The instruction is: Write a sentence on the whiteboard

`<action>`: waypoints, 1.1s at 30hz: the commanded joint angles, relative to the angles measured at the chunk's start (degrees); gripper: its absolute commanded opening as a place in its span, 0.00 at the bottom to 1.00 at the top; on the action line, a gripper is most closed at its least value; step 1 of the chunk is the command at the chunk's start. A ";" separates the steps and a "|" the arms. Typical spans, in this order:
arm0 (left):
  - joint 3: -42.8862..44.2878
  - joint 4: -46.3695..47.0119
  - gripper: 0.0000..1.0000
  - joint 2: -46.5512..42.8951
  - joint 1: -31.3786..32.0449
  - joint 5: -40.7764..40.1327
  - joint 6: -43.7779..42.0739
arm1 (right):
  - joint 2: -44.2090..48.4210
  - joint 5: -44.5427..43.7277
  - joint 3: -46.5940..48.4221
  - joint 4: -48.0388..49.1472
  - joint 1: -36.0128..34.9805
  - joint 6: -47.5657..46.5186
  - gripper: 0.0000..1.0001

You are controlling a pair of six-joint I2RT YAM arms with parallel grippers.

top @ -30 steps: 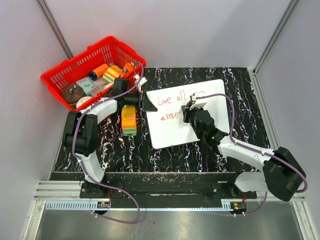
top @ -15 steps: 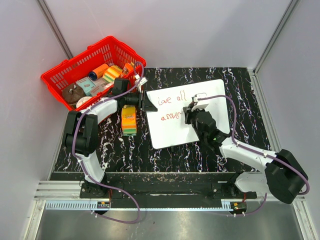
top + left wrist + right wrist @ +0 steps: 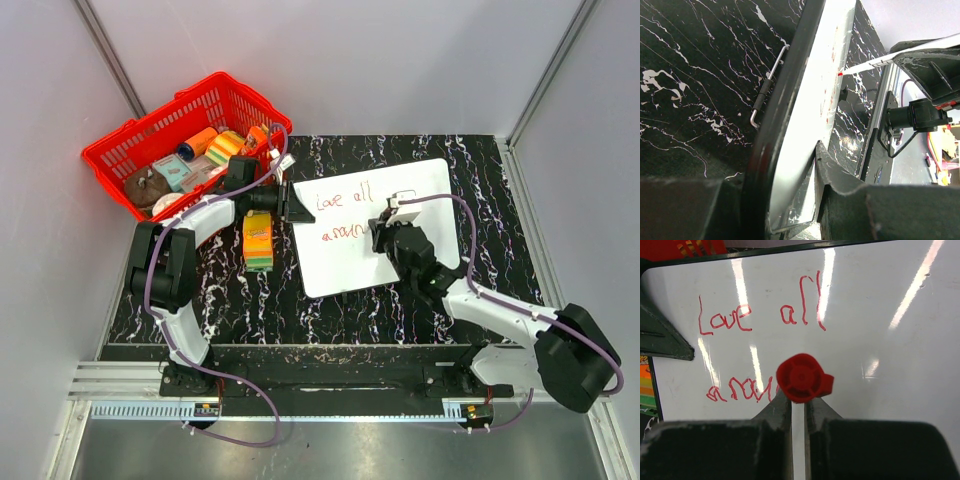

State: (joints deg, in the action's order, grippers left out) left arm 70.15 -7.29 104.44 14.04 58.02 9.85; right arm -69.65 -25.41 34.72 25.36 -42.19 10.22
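Board [image 3: 350, 265], seen from above, is held tilted up over a dark marbled table [image 3: 480, 160], to the right of a red basket [image 3: 190, 100]. Red words [image 3: 340, 205] are running across its upper left in two lines: "Love all", then an unfinished word beginning "aro". The left claw [image 3: 295, 203] is gripping the board's left edge. The right claw [image 3: 385, 232] is sitting over the middle of the board, just right of the second line.

From the left wrist, the board's [image 3: 825, 100] dark rim is sitting between the left claw's [image 3: 790, 200] jaws, which are pinching it. A white pen [image 3: 900, 52] is slanting in from the right, its red tip appearing to meet the white surface.

From the right wrist, the right claw [image 3: 797, 407] is squeezing the pen [image 3: 802, 378], whose round red end is facing the camera and hiding the tip. The words [image 3: 740, 320] are lying above and to the left of the claw, and the second line is ending right beside the pen. The rest of the board [image 3: 890, 365] to the right is bare.

Judging by this, the second word is being finished. Doing it well means pressing lightly and evenly, making small strokes rightward along the line, and holding the board firmly so it is not sliding.
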 commanded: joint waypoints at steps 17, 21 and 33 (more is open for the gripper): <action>-0.01 3.60 0.00 2.52 1.43 -21.55 -17.93 | 2.68 0.89 1.93 1.26 4.40 2.09 0.00; -0.01 3.51 0.00 2.61 1.43 -21.63 -18.02 | 2.50 1.76 1.93 1.79 4.49 2.44 0.00; 0.07 3.51 0.00 2.61 1.43 -21.63 -17.93 | 0.13 1.07 3.25 2.58 4.58 2.53 0.00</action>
State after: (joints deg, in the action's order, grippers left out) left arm 70.39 -7.18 104.44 14.57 57.69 9.45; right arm -68.75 -23.83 35.40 25.21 -38.00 11.90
